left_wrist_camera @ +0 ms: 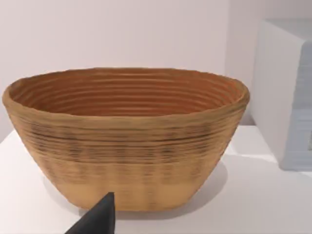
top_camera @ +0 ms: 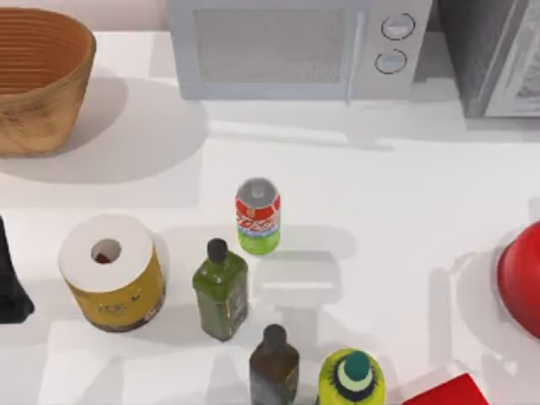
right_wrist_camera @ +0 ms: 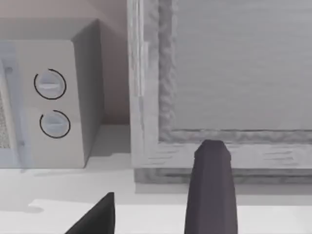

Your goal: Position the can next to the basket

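Observation:
The can (top_camera: 257, 215) stands upright near the middle of the table, with a silver lid, red top, white-blue band and green base. The basket (top_camera: 34, 80), large and woven, sits in the far left corner, well apart from the can; the left wrist view looks straight at the basket (left_wrist_camera: 126, 141). My left gripper (left_wrist_camera: 100, 219) hangs in front of the basket, and a dark part of that arm (top_camera: 10, 278) shows at the table's left edge. My right gripper (right_wrist_camera: 156, 185) is open and holds nothing, facing a grey appliance (right_wrist_camera: 234, 73).
A microwave (top_camera: 295, 46) and a grey appliance (top_camera: 498, 51) line the back. Close to the can stand a yellow cylinder (top_camera: 110, 270), a green bottle, a dark brown bottle and a yellow-green bottle (top_camera: 352, 380). A red object (top_camera: 523, 287) and red box (top_camera: 447, 392) lie at the right.

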Motion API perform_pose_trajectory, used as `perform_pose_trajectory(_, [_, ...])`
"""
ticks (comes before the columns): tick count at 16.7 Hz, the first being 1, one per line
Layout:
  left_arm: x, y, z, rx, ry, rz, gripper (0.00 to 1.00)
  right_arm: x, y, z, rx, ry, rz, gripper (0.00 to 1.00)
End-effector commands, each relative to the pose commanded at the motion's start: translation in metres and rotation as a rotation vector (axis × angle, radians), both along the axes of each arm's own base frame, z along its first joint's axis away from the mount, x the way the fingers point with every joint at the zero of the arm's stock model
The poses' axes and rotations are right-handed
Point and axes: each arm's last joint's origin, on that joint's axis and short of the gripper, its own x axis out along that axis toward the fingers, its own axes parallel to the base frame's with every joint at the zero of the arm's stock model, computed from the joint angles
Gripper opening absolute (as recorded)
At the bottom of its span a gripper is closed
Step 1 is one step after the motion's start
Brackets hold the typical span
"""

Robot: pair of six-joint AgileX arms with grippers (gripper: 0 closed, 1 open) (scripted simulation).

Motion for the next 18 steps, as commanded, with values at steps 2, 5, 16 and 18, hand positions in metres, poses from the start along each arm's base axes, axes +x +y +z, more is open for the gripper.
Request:
perform_pose_trajectory(2, [0.000, 0.000, 0.000, 0.000, 0.000, 0.000, 1.00, 0.000, 0.000, 0.000, 0.000, 0.000, 0.000, 1.00])
perform_pose_trajectory(5, [0.000, 0.000, 0.011, 0.029, 0.050, -0.007, 1.00, 0.000, 0.000, 0.000, 0.000, 0.000, 0.000, 1.00])
perform_pose_trajectory(16, [0.099, -0.007, 0.111, 0.372, 0.789, -0.190, 1.00, 0.000, 0.000, 0.000, 0.000, 0.000, 0.000, 1.00])
perform_pose_trajectory(18, [0.136, -0.010, 0.110, 0.439, 0.967, -0.269, 1.00, 0.000, 0.000, 0.000, 0.000, 0.000, 0.000, 1.00])
